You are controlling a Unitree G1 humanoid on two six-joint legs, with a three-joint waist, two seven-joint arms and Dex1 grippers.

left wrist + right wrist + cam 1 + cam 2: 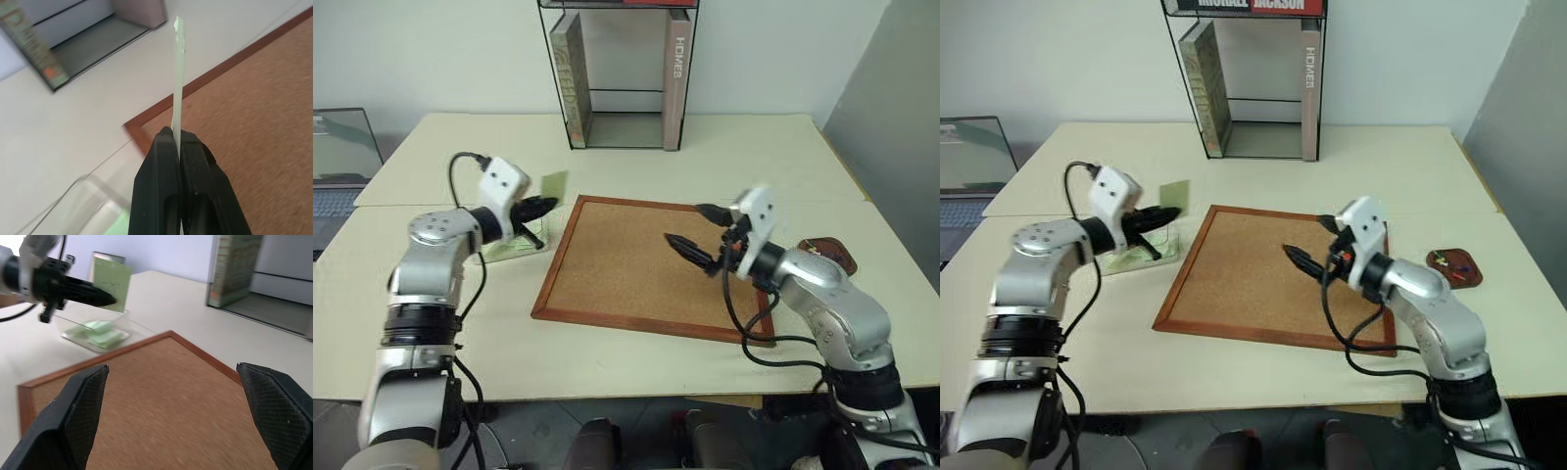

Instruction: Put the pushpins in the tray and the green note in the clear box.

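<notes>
My left gripper [544, 206] is shut on the lower edge of the pale green note [555, 185], which stands upright just above the clear box [516, 247]. In the right wrist view the clear box [96, 336] holds other green slips. My right gripper [1310, 242] is open and empty, held level over the corkboard and pointing toward the left gripper. The small reddish-brown tray [1470, 277] sits on the table to the right of the corkboard, behind my right arm. Red, blue and green pushpins [1452, 262] lie in it.
The wood-framed corkboard [636, 274] lies flat in the middle of the table. A black wire book stand [622, 73] with books is at the back. A laptop [337, 186] sits on the far left.
</notes>
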